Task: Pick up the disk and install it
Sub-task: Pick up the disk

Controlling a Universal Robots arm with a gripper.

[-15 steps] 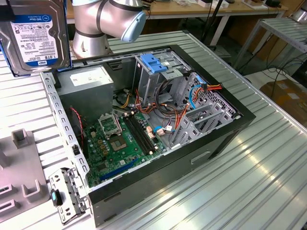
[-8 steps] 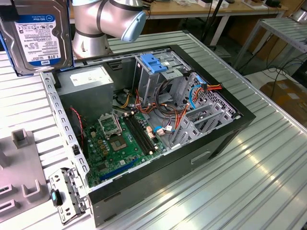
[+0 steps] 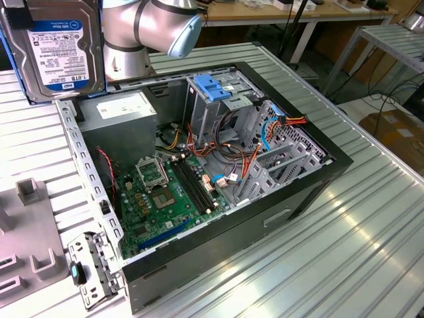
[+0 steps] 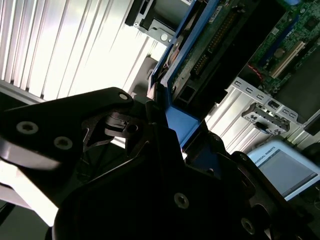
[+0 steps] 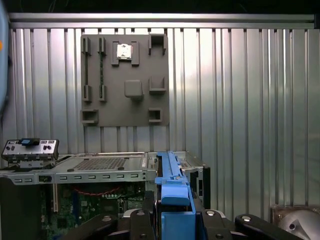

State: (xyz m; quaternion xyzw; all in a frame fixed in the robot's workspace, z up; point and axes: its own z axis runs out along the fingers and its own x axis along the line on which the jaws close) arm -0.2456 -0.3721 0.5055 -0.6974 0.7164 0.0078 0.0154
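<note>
- Fingers (image 5: 149, 210) of the gripper (image 5: 175, 220) sit closest to the lens in both wrist views. They're black, 1 each side of a blue side rail (image 5: 174, 182), pressed on it w/ no gap I can spot. Clamped, I'd say.
- That rail belongs to the disk (image 3: 56, 50). It's up in the air at the exterior view's left, stood on edge, white label w/ blue band facing the exterior cam. It touches nothing but the gripper.
- Behind it is the arm (image 3: 142, 30), grey & silver joints.
- Below is an open PC case (image 3: 311, 179), on its side on the ribbed metal table (image 3: 344, 252).
- Inside the case, the power supply (image 3: 122, 109) is nearest the disk and the motherboard (image 3: 159, 199) is mid-case. The drive cage (image 3: 225, 119) stands further in, w/ a blue bracket (image 3: 212, 87) on top.
- A grey fixture plate (image 5: 125, 80) lies flat on the table beside the case.
- Step in hand, as I read it: pick-up is done and the disk is in carry. Install isn't done, as the disk is well apart from the cage.
- What install calls for, imo: rails squared to the cage's guides, then a straight push w/o tilt.
- Risks, imo: loose orange & red cables (image 3: 248, 159) by the cage could snag. W/ a grip at 1 edge, the disk might twist if it meets the bay off-axis.
</note>
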